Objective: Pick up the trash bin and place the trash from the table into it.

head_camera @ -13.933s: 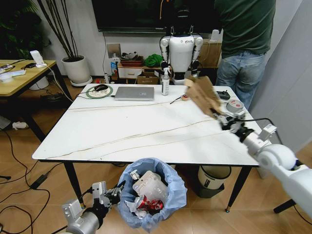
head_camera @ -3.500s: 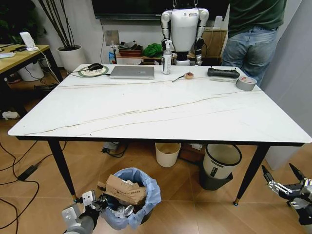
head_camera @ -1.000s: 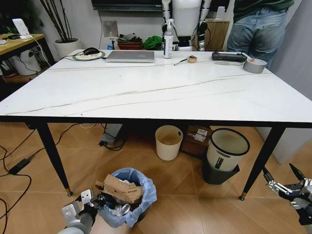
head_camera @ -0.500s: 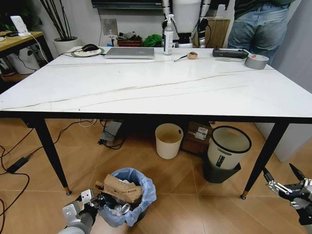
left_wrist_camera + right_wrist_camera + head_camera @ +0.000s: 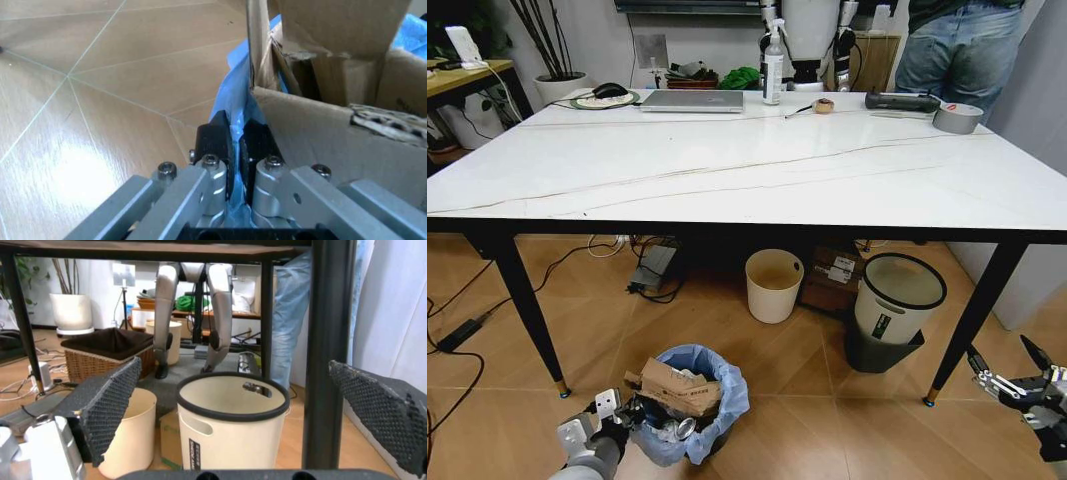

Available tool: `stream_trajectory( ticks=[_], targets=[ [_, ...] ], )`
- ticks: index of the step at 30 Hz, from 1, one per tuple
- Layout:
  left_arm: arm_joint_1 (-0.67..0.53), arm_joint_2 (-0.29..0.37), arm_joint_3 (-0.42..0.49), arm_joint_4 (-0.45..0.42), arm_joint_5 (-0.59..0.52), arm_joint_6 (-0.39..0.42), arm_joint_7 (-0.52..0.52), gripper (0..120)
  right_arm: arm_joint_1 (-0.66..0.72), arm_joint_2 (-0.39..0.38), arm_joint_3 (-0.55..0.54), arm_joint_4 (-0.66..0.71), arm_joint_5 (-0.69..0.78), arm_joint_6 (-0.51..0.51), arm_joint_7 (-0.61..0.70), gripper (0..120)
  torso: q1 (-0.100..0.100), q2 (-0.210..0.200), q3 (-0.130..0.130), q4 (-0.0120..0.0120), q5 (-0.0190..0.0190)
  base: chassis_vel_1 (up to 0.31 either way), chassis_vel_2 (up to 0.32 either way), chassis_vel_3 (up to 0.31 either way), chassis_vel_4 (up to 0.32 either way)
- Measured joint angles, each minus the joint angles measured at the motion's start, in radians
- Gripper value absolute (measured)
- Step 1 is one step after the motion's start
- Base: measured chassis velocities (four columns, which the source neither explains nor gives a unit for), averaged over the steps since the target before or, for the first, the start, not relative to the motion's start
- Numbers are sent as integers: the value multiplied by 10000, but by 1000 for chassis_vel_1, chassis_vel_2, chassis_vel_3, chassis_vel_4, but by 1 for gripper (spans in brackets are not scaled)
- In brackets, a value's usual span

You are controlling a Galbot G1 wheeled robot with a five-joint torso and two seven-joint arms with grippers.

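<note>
Left gripper point(image 5: 235, 150): silver alu. finger links w/ round-head screws at the joints, tipped w/ black pads point(image 5: 212, 142). In head view, the left gripper point(image 5: 632, 415) sits on a grey cylindrical wrist w/ a white blocky module on top. Right gripper point(image 5: 1015, 375): black pointed fingers, silver linkage, black cable at wrist. Right pads point(image 5: 107, 405): dark, knurled diamond texture; white housing at edge.
</note>
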Motion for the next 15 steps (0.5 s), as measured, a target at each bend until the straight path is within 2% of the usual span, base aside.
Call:
stream_trajectory(
  ticks=[15],
  targets=[
    [-453, 35, 105, 464, -71, -22, -98, 0, 0, 0, 0, 0, 0, 0, 0, 100, -174, -591, -416, 0, -1, 0, 0, 0, 0]
  ],
)
